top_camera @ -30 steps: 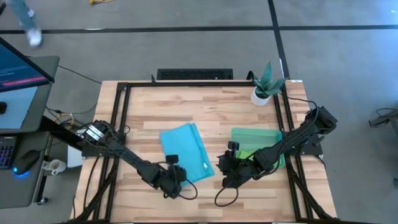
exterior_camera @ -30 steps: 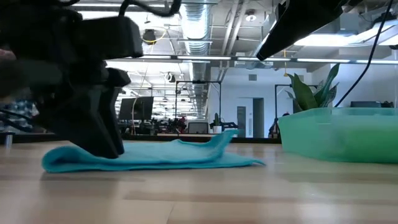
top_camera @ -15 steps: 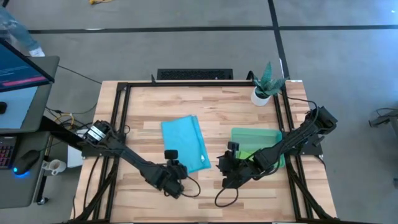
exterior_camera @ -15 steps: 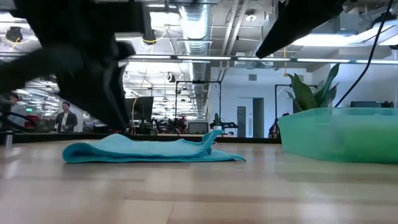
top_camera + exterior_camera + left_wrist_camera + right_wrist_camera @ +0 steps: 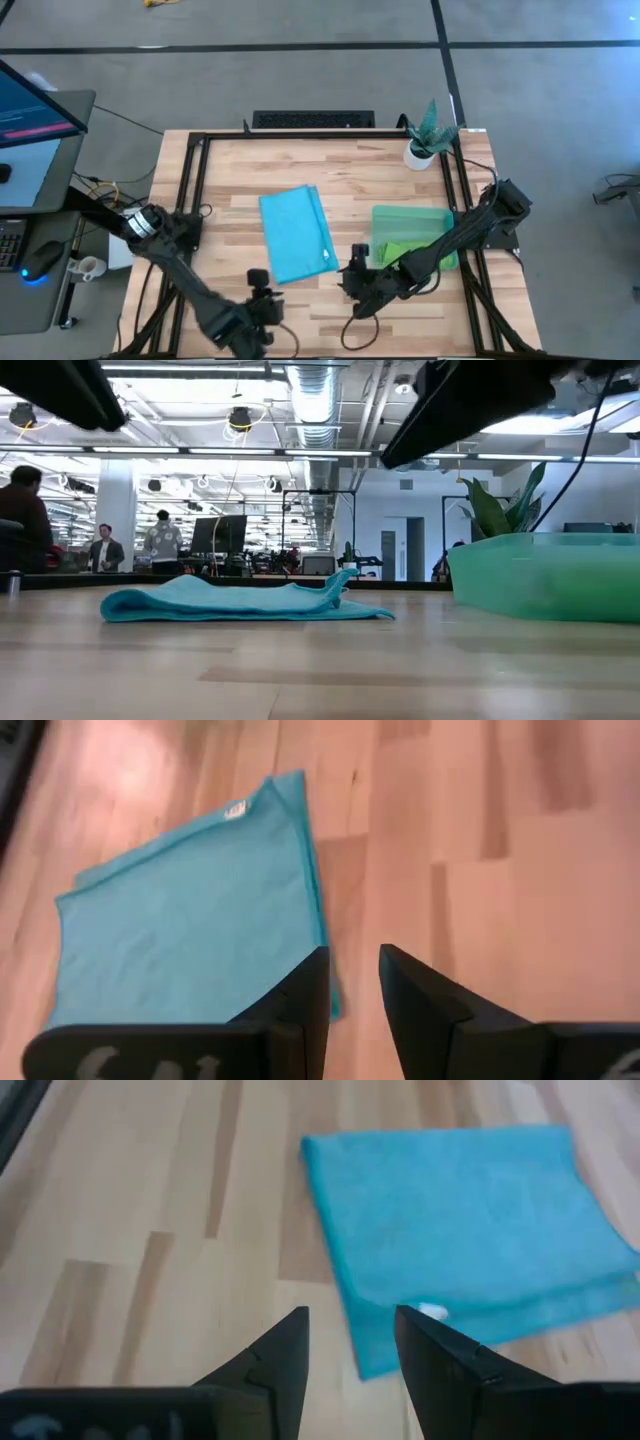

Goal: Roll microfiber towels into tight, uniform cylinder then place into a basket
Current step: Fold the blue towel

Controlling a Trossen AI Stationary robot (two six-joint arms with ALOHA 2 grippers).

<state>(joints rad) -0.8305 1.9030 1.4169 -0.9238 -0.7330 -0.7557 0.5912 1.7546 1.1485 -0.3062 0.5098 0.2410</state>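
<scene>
The turquoise towel [image 5: 297,236] lies flat on the wooden table, folded into a narrow oblong, and shows in the low view as a low heap [image 5: 240,603]. A white tag [image 5: 235,812] sits at one corner. The green basket [image 5: 412,212] stands to its right, with a lime green towel [image 5: 400,248] inside. My left gripper [image 5: 268,305] hovers open near the table's near edge, short of the towel's near end [image 5: 300,960]. My right gripper [image 5: 348,283] hangs open between towel and basket, nothing between its fingers [image 5: 290,1350].
A white pot with a plant [image 5: 421,150] stands at the far right corner. Black frame rails [image 5: 190,200] run along the table's sides. The basket's wall [image 5: 545,575] rises at the right in the low view. Bare wood lies left of the towel.
My left gripper has left the towel's near left corner, rising and pulling back toward the table's near edge. The towel has been shifted away from the near edge and turned slightly, so it now lies farther in than before. My right gripper has shifted slightly toward the towel.
</scene>
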